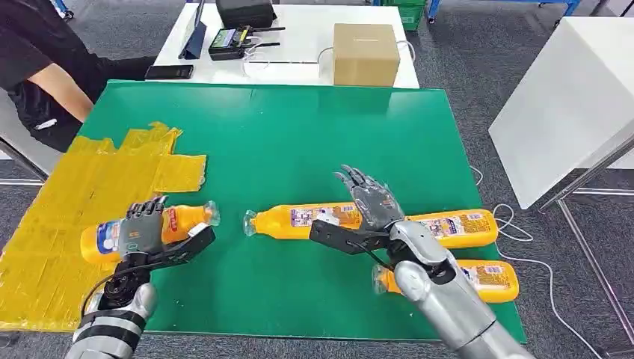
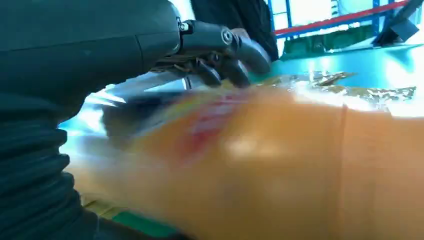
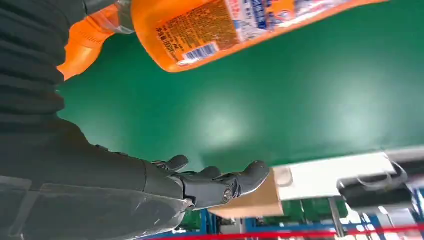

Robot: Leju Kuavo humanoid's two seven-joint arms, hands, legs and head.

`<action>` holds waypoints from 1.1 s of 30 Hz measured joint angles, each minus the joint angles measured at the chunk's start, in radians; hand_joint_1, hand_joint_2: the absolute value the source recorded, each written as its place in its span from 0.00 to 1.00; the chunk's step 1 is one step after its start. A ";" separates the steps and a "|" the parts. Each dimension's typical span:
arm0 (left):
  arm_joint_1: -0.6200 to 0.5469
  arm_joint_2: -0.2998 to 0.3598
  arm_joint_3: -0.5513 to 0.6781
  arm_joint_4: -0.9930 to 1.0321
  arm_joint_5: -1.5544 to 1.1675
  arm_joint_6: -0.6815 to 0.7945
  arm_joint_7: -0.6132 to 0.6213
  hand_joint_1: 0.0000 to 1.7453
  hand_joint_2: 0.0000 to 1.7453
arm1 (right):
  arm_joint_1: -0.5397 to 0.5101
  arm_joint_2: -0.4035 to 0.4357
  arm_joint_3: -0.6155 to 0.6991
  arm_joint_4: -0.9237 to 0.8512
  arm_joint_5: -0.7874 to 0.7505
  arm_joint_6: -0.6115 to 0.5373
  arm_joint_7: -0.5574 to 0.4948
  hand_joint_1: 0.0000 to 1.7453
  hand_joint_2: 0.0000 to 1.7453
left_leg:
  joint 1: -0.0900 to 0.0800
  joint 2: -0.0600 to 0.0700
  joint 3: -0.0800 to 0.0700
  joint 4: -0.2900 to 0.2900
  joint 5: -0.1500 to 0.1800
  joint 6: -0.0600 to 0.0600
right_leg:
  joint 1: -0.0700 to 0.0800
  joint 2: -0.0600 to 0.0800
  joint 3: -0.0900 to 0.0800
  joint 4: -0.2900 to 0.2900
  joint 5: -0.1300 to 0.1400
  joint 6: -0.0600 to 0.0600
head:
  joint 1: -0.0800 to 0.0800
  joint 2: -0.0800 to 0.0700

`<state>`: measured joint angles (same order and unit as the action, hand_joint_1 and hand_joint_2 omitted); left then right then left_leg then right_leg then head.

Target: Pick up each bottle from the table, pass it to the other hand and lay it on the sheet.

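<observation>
Several orange bottles lie on the green table mat (image 1: 299, 134). One bottle (image 1: 183, 218) lies across the edge of the yellow sheet (image 1: 67, 202), cap toward the middle; my left hand (image 1: 142, 228) grips it, fingers over its top and thumb along its near side. In the left wrist view this bottle (image 2: 280, 165) is a blurred orange mass under the fingers (image 2: 225, 55). My right hand (image 1: 370, 198) hovers open, fingers spread, just over a second bottle (image 1: 295, 221). The right wrist view has that bottle (image 3: 225, 30) apart from my empty right hand (image 3: 215, 182). Two more bottles (image 1: 456, 226) (image 1: 490, 279) lie at the right.
A cardboard box (image 1: 365, 54), a phone (image 1: 168, 72) and black devices (image 1: 232, 41) sit on the white table behind the mat. A person (image 1: 45, 75) sits at the far left. A white table (image 1: 568, 97) and a cable (image 1: 516, 224) are on the right.
</observation>
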<state>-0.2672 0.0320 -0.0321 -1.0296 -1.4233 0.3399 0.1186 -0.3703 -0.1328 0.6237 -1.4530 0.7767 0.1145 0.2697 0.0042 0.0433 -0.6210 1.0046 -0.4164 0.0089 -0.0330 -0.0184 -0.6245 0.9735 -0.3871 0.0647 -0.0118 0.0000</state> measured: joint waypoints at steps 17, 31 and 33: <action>-0.051 0.017 -0.064 0.046 0.017 -0.063 0.017 0.00 0.00 | -0.138 0.009 0.047 0.304 0.006 0.056 0.005 0.00 1.00 | 0.000 0.000 0.000 0.000 0.001 0.001 | 0.000 0.000 0.001 0.000 0.001 0.001 | 0.000 0.000; 0.133 -0.027 -0.098 -0.396 0.361 0.133 -0.183 0.00 0.00 | -0.131 0.043 0.047 0.549 0.086 0.004 -0.092 0.00 1.00 | 0.000 0.003 0.002 0.000 -0.002 -0.001 | 0.000 0.002 0.000 0.000 0.000 0.001 | 0.000 0.000; 0.153 -0.037 -0.109 -0.434 0.376 0.165 -0.207 0.00 0.00 | -0.139 0.057 0.048 0.579 0.092 -0.003 -0.101 0.81 1.00 | 0.000 0.004 0.004 0.000 -0.004 -0.002 | 0.000 0.002 0.002 -0.001 -0.001 0.000 | 0.000 0.000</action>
<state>-0.1146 -0.0050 -0.1411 -1.4631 -1.0469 0.5046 -0.0884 -0.5090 -0.0760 0.6722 -0.8742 0.8683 0.1118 0.1682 0.0045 0.0474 -0.6169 1.0046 -0.4199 0.0072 -0.0326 -0.0160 -0.6222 0.9729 -0.3879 0.0647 -0.0114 0.0000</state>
